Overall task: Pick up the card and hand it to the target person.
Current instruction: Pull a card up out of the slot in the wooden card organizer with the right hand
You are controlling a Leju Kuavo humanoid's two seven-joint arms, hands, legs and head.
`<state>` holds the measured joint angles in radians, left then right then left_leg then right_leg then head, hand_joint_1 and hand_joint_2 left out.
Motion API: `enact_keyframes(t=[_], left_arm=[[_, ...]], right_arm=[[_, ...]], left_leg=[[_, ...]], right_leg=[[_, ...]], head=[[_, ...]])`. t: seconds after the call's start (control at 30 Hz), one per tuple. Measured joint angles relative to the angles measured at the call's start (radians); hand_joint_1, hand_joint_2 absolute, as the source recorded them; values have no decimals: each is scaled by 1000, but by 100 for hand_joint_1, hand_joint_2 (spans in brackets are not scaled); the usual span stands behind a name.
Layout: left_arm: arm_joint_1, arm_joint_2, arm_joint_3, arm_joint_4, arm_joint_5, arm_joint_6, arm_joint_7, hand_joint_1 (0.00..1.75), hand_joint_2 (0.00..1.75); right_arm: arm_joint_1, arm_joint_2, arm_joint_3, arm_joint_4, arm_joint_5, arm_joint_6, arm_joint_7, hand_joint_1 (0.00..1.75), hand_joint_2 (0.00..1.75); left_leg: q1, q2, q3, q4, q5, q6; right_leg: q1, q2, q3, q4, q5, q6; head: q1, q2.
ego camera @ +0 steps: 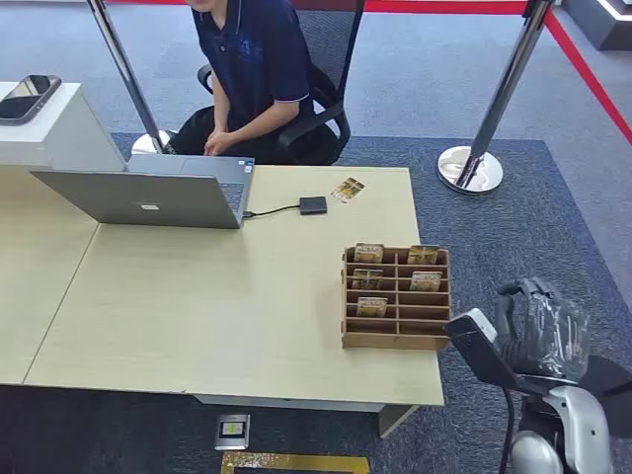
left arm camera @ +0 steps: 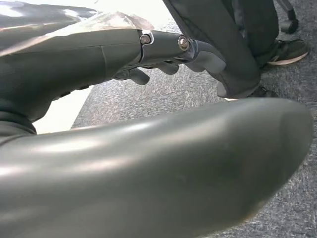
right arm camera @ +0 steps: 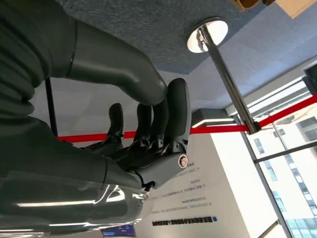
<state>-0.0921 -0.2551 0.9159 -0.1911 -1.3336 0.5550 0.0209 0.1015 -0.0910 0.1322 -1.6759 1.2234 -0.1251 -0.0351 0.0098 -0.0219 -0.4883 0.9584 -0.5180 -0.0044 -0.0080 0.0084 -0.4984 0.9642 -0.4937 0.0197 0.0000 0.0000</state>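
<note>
Nearest you, low on the right of the head view, the right hand [ego camera: 540,321] hangs off the table's near right corner, over the dark carpet. Its fingers [right arm camera: 164,119] are bent toward the thumb with nothing between them, as the right wrist view makes plain. The left hand [left arm camera: 164,49] appears in the left wrist view, its fingers stretched out above grey carpet with nothing in them; beyond them you see a person's dark trouser leg [left arm camera: 239,44] and a shoe [left arm camera: 290,52].

Just beside the right hand, on the table [ego camera: 223,306], sits a wooden slotted rack [ego camera: 396,298] near the near right edge. Cards stand in its slots: two in the far row [ego camera: 368,253], two in the next row, and one nearer on the left side. Further back, you find a single card [ego camera: 348,189] lying flat on the tabletop near the far edge, well apart from the rack. Just to its left is a small black box [ego camera: 313,204], cabled to an open grey laptop [ego camera: 149,193].

Behind the far edge, a person in a dark blue polo shirt [ego camera: 257,59] sits in a black office chair [ego camera: 328,89]. A chrome stanchion [ego camera: 477,148] with red belt stands on the right.
</note>
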Motion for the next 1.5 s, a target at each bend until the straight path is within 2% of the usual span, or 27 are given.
enact_keyframes(t=[0.2, 0.33, 0.47, 0.6, 0.83, 0.97, 1.13, 1.2, 1.27, 1.43, 1.47, 1.5], left_arm=[[0, -2, 0, 0, 6, 0, 2, 0, 0], [0, -2, 1, 1, 12, 1, 1, 0, 0], [1, -1, 1, 0, 13, 1, -3, 0, 0], [1, 2, -2, 1, 10, -1, -8, 0, 0], [1, 4, -2, 1, 14, -3, -9, 0, 0], [2, 4, 2, 1, 20, -2, -10, 0, 0], [1, 5, 4, 1, 24, 0, -11, 0, 0], [1, 5, 5, 1, 24, 1, -12, 0, 0], [1, 5, 5, 1, 24, 1, -12, 0, 0], [1, 5, 6, 1, 25, 1, -13, 0, 0], [1, 5, 6, 1, 24, 1, -13, 0, 0], [1, 5, 6, 1, 24, 1, -14, 0, 0]], right_arm=[[-28, -34, 7, 34, -11, 21, -9, 175, 175], [-68, -75, 25, 80, -33, 50, -16, 175, 175], [-73, -86, 29, 92, -38, 53, -17, 173, 175], [-64, -98, 39, 85, -44, 54, -11, 152, 175], [-62, -129, 42, 84, -53, 65, 1, 131, 175], [-85, -142, 50, 101, -59, 71, 5, 99, 175], [-116, -153, 60, 123, -73, 75, 10, 83, 175], [-124, -157, 61, 129, -78, 75, 11, 70, 175], [-129, -159, 62, 133, -81, 75, 13, 64, 175], [-136, -158, 68, 138, -86, 74, 16, 66, 175], [-137, -157, 69, 140, -86, 74, 17, 73, 175], [-140, -156, 70, 143, -86, 74, 18, 90, 175]], left_leg=[[0, 1, 0, 0, 0, 0], [0, 3, -1, 0, 1, 0], [0, 2, 0, 0, 0, 0], [0, 2, 0, 0, 0, 0], [0, 2, 0, 0, 0, 0], [0, 3, -1, 0, 0, 0], [0, 3, 0, 0, 0, 0], [0, 2, 0, 0, 0, 0], [0, 2, 0, 0, 0, 0], [0, 2, 0, 0, 0, 0], [0, 2, 0, 0, 0, 0], [0, 3, 0, 0, 0, 0]], right_leg=[[0, 1, 0, 0, 0, 0], [0, 2, -1, 0, 1, 0], [0, 2, 0, 0, 1, 0], [0, 2, 0, 0, 1, 0], [0, 1, -1, 0, 1, 0], [0, 2, -1, 0, 1, 0], [0, 3, -1, 0, 1, 0], [0, 2, -1, 0, 1, 0], [0, 2, -1, 0, 1, 0], [0, 2, -1, 0, 1, 0], [0, 2, -1, 0, 1, 0], [0, 2, -1, 0, 1, 0]], head=[[0, 0], [0, 0], [0, 0], [0, 0], [0, 0], [0, 0], [0, 0], [0, 0], [0, 0], [0, 0], [0, 0], [0, 0]])
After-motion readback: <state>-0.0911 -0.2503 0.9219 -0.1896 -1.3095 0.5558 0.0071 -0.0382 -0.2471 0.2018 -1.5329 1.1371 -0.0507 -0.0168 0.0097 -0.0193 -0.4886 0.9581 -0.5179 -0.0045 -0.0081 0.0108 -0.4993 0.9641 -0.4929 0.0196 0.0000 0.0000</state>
